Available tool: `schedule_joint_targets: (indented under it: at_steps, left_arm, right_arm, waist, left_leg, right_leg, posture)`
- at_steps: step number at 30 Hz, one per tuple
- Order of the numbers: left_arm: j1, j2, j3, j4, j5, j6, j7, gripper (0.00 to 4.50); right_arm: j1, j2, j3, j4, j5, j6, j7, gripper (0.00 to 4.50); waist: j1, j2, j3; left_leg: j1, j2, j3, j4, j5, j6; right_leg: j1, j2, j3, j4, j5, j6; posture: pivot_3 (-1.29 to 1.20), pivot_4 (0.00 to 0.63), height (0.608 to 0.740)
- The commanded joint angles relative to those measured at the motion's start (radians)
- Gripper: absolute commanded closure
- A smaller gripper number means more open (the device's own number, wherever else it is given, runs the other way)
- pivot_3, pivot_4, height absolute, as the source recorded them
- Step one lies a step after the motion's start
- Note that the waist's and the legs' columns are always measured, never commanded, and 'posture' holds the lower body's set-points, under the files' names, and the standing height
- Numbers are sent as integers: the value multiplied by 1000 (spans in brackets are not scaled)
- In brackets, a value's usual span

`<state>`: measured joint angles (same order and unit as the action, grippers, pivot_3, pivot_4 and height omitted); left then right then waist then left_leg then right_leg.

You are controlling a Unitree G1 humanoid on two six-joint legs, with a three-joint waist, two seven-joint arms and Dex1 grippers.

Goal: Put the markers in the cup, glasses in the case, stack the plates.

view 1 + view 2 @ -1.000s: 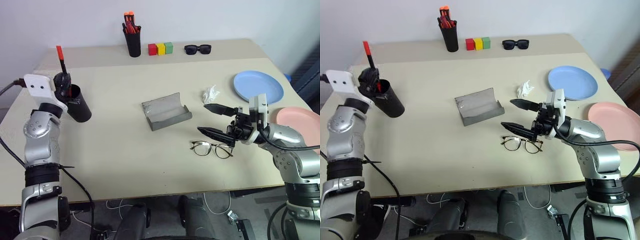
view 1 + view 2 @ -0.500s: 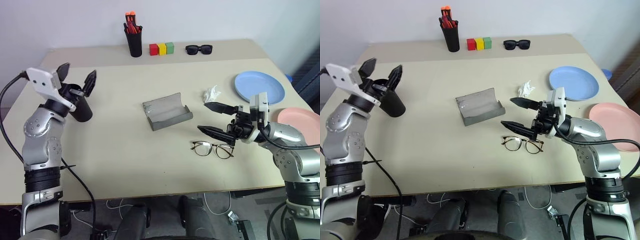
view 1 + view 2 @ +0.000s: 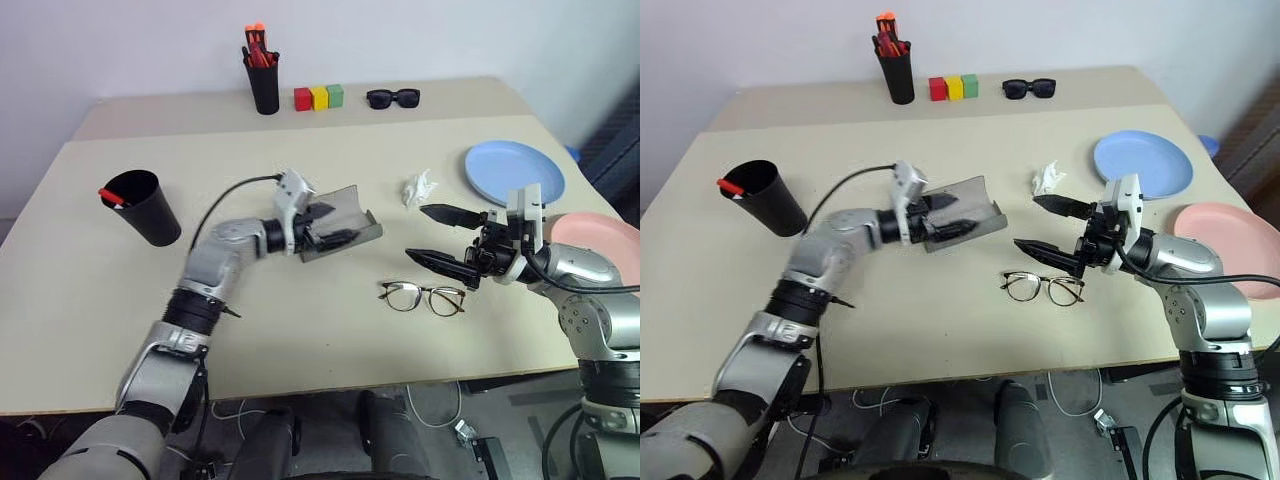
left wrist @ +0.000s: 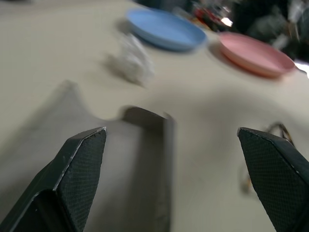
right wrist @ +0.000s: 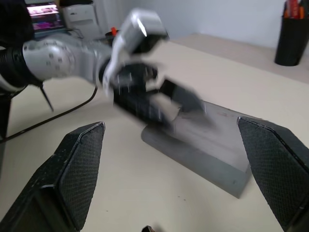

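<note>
The marker (image 3: 112, 196) is home, leaning red end up inside the black cup (image 3: 146, 210) at the left of the worktop (image 3: 250, 330), so that part of the job looks done. Now the left tool (image 3: 326, 224) is at the grey case (image 3: 345, 232), fingers spread wide, one above and one below the near end of the open shell, with nothing clamped between them. My read is that it is there to grip the case and shift and turn it on the worktop. Across from it, the right tool (image 3: 444, 240) hangs just above the wire-rimmed glasses (image 3: 422, 297), fingers equally wide apart and empty, pointed toward the case. The glasses lie flat on the worktop, lenses down and arms folded, near the case but clearly apart from it, which sets up a short carry (a thin frame lying flat gives the fingers very little to bite on, so that pickup looks fiddly). A crumpled bit of white paper (image 3: 419, 187) sits behind the right tool. The light blue plate (image 3: 515, 171) and the pink plate (image 3: 600, 238) rest side by side at the right edge, not yet stacked. The pen holder (image 3: 264, 84), coloured blocks (image 3: 319, 97) and sunglasses (image 3: 392, 97) line the far edge, untouched.
</note>
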<state>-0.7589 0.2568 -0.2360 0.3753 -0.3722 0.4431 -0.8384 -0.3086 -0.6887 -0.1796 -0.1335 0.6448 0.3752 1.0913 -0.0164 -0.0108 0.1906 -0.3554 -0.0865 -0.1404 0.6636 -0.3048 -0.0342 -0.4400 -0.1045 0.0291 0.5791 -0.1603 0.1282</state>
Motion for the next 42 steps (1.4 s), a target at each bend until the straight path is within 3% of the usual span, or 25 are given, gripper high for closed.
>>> schedule_joint_targets:
  at_steps: [1, 5, 7, 9, 15, 18, 27, 40, 42]
  left_arm:
    - [-34, -11, -35, 19, 59, -25, -42, 36]
    - [-60, -27, -40, 61, 111, 4, -29, 36]
    - [-61, -25, -44, 64, 120, 31, -53, 552]
    - [-62, -15, -54, 61, 130, 55, -82, 1374]
    - [-46, 29, -84, 2, 145, 121, -172, 4473]
    - [-38, 63, -88, -13, 152, 128, -218, 4473]
    - [-49, 320, -91, -47, 168, 51, -465, 4473]
    - [38, 380, -53, -140, 116, 15, -578, 4473]
    - [36, 375, -47, -137, 118, 21, -560, 3941]
  right_arm:
    - [14, -2, -41, -69, 15, -12, -27, 0]
    - [48, -6, -58, -97, 15, -15, -49, 0]
    - [49, -4, -60, -99, 13, -17, -60, 0]
    - [48, -1, -58, -99, 10, -21, -65, 0]
    - [29, 11, -41, -83, -2, -40, -74, 0]
    - [16, 16, -33, -71, -10, -47, -72, 0]
    - [1, 23, -18, -50, -22, -63, -61, 0]
    - [8, -4, 2, -46, -46, -66, -19, 0]
    - [2, -13, 4, -44, -49, -51, -20, 0]
  waist:
    - [4, 0, 0]
    - [7, 0, 0]
    - [7, 0, 0]
    - [6, 0, 0]
    - [5, 0, 0]
    - [3, 0, 0]
    - [2, 0, 0]
    - [2, 0, 0]
    - [3, 0, 0]
  left_leg:
    - [0, 0, 0, 0, 0, 0]
    - [-1, 0, 0, 1, 0, 0]
    - [-1, 0, 0, 1, 0, 0]
    - [0, 0, 0, 1, 0, 0]
    - [0, 0, 0, 1, 0, 0]
    - [0, 0, 0, 1, 0, 0]
    - [0, 0, 0, 1, 0, 0]
    - [0, 0, -1, 1, 0, 0]
    - [-1, 0, 0, 1, 0, 0]
  right_leg:
    - [0, 0, 0, 0, 0, 0]
    - [0, 0, 0, 0, 0, 0]
    - [0, 0, 0, 0, 0, 0]
    - [0, 0, 0, 0, 0, 0]
    - [0, 0, 0, 0, 0, 0]
    - [0, 0, 0, 1, 0, 0]
    - [0, 0, 0, 1, 0, 0]
    - [-1, 0, 0, 1, 0, 0]
    - [-1, 0, 0, 2, 0, 0]
  posture:
    - [0, 150, 740]
    - [0, 150, 740]
    - [0, 150, 740]
    - [0, 150, 740]
    - [0, 150, 740]
    - [0, 150, 740]
    - [0, 150, 740]
    - [0, 150, 740]
    - [0, 150, 740]
